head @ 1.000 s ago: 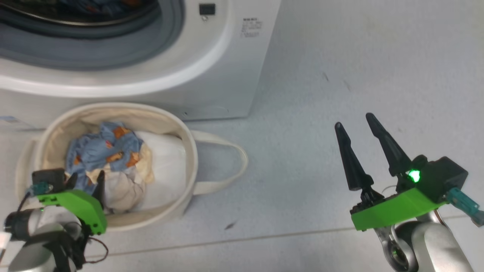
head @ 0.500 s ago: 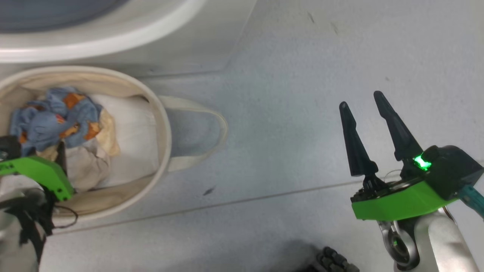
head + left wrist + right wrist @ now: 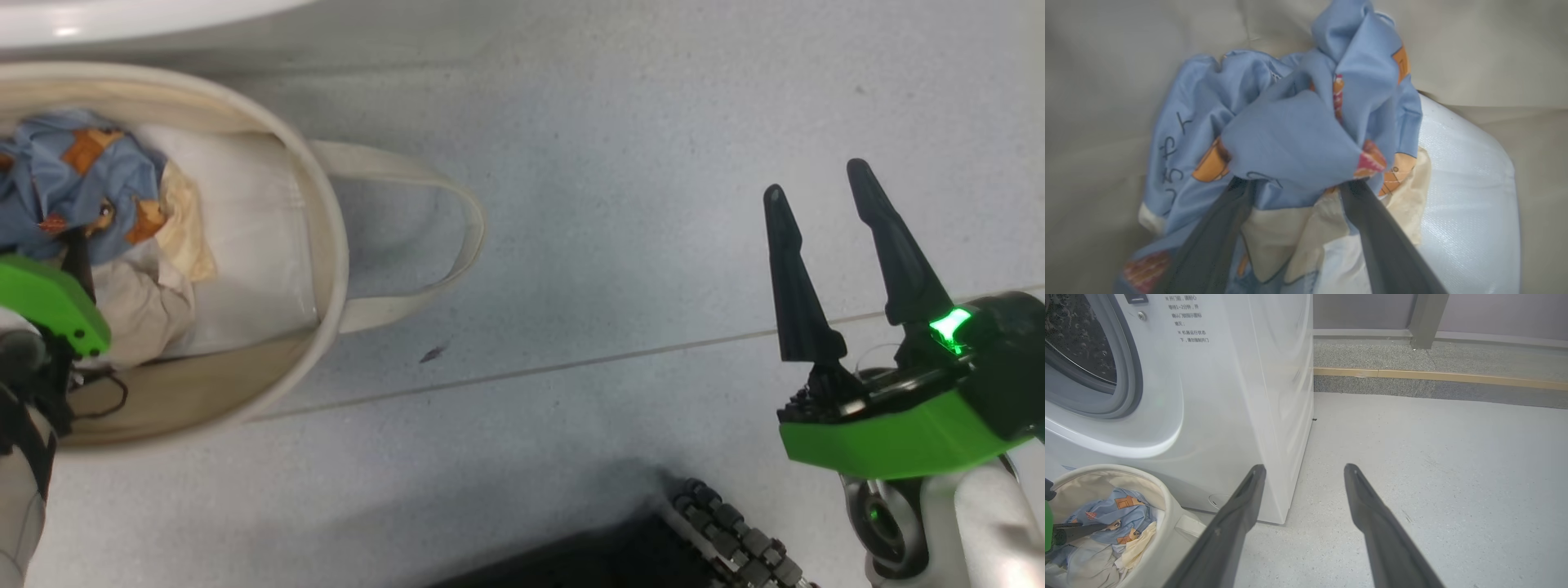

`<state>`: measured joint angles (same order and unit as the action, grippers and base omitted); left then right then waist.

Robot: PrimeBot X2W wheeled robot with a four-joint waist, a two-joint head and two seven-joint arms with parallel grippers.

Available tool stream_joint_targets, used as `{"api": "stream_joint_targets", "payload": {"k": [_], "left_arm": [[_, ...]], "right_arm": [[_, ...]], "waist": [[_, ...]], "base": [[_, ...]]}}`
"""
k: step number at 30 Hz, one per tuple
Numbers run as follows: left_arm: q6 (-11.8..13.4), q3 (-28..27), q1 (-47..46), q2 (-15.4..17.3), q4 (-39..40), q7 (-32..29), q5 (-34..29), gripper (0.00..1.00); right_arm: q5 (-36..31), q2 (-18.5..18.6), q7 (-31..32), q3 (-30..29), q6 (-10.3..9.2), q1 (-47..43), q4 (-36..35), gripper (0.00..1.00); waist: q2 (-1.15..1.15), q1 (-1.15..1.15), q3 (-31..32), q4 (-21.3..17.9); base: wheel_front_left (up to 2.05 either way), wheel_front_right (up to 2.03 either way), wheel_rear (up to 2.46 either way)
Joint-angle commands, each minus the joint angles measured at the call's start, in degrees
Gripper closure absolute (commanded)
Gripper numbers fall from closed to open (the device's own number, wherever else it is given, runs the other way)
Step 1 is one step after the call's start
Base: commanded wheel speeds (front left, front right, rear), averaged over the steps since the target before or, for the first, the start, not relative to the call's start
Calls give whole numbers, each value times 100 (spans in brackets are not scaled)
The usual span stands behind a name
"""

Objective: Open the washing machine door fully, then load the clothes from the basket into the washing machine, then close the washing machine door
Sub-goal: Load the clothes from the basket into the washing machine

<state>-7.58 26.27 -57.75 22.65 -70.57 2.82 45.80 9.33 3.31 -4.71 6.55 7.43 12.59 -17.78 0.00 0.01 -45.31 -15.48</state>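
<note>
The left gripper (image 3: 1295, 185) stands wide, fingers sunk in the clothes (image 3: 1290, 134), tips buried under a blue fold, so any pinch is hidden. The heap lies in the basket (image 3: 326, 245), just before the washing machine (image 3: 1241, 375), whose drum mouth (image 3: 1094, 375) gapes, its inside too dark to read. Opening looks done, with loading and closing left. The right gripper (image 3: 816, 184) hangs wide and empty over the floor (image 3: 620, 269).

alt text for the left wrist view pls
The left gripper presses its two spread dark fingers into bunched light-blue clothes with orange figures. A cream piece lies between the fingers, a white liner pad at right, the wall of the canvas basket behind.
</note>
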Motion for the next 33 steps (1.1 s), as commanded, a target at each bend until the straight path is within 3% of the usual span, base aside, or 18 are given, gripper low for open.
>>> {"api": "stream_joint_targets", "payload": {"k": [1, 9, 10, 11, 21, 33], "left_arm": [[9, -36, -52, 350, -64, -45, -8, 0], [9, 206, -164, 219, -171, -118, -2, 0], [9, 232, -152, 199, -171, -127, 17, 90], [9, 283, -130, 174, -165, -148, 17, 100], [9, 663, 172, -64, 85, 73, 148, 100], [9, 1515, 975, -138, 1326, 761, 691, 100]], "right_arm": [[-50, -29, 1, 76, 6, -126, -254, 0], [-79, -38, 74, 75, 6, -158, -356, 0], [-81, -38, 83, 80, 6, -161, -356, 0], [-87, -38, 93, 87, 6, -165, -346, 0], [-57, 29, 144, 134, 6, -80, -135, 0], [207, 281, 139, 218, 6, -51, 490, 0]], "waist": [[0, -1, -164, 43], [0, -1, -209, 93], [0, -1, -190, 94], [0, -1, -155, 102], [0, -1, 385, 287], [0, -1, 1599, 782]], "base": [[0, 0, 0], [0, 0, 0], [0, 0, 0], [0, 0, 0], [0, 0, 0], [0, 0, 0]]}}
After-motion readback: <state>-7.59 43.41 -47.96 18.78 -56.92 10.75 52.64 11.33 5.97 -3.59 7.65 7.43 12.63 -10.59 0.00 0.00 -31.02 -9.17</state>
